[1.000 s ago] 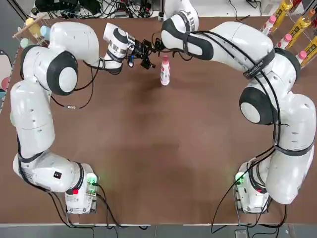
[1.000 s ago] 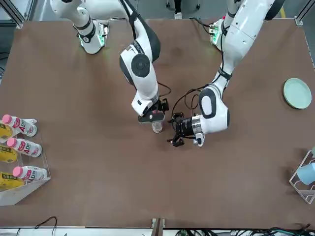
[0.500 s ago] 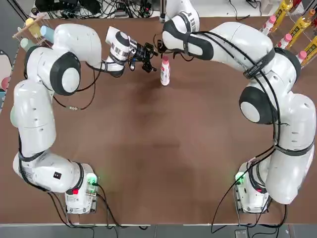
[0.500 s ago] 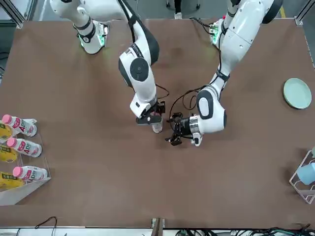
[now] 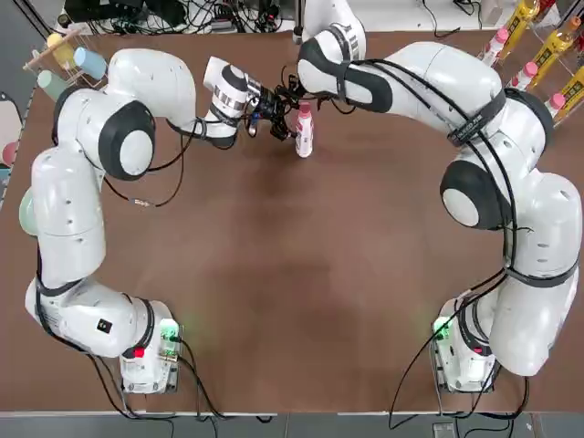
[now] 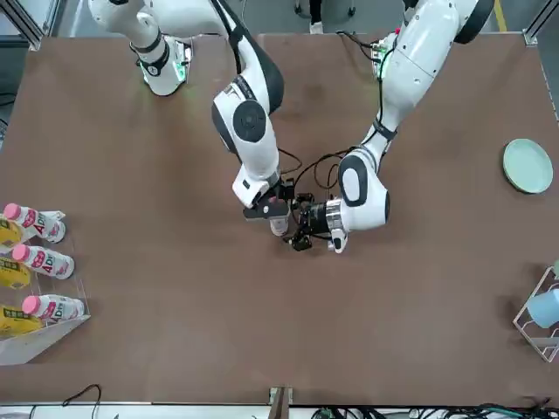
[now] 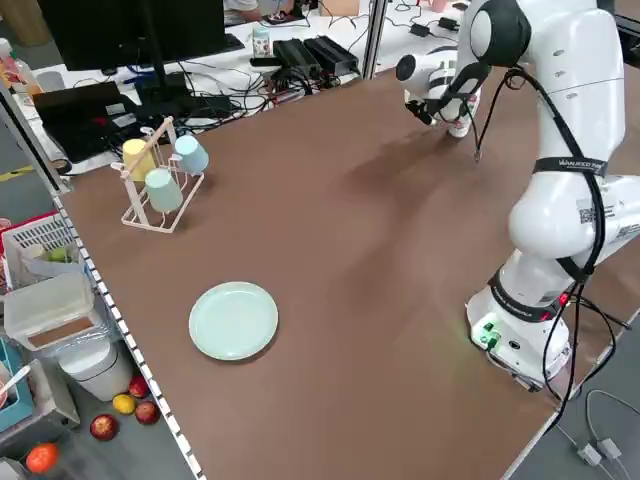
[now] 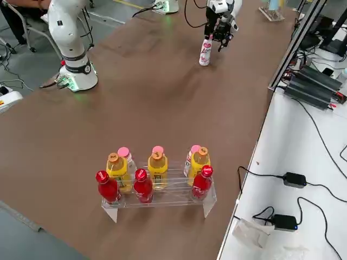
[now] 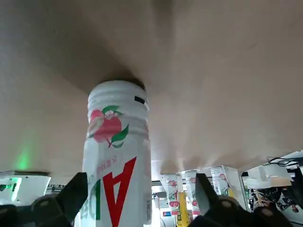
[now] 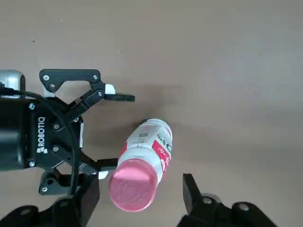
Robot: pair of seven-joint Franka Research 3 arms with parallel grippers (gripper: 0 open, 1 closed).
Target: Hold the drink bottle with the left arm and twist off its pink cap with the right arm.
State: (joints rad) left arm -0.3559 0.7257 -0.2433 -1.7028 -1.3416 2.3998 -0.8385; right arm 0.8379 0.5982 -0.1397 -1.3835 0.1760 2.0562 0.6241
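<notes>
The drink bottle [image 5: 304, 137] stands upright near the table's far edge, white with a red-and-green label [image 9: 116, 165]. My right gripper [image 10: 139, 191] hangs straight above it, open. Its fingers [image 10: 90, 196] stand on either side of the pink cap [image 10: 132, 185], and a gap shows on both sides. My left gripper [image 5: 278, 117] lies level with the table on the bottle's left side, open. Its fingertips [image 10: 118, 98] reach just up to the bottle's body [image 10: 154, 142] without touching. In the front view the bottle [image 6: 279, 225] sits between both grippers, the left gripper [image 6: 299, 232] beside it.
A clear rack of pink-capped, yellow and red bottles [image 8: 157, 181] stands at the table's far right corner [image 5: 538, 55]. A cup rack [image 5: 64, 57] is at the far left corner. A pale green plate [image 6: 527, 166] lies on the left side.
My left gripper has slid right, from well short of the bottle to right beside it. The right gripper stayed above the cap and its fingers have drawn closer together.
</notes>
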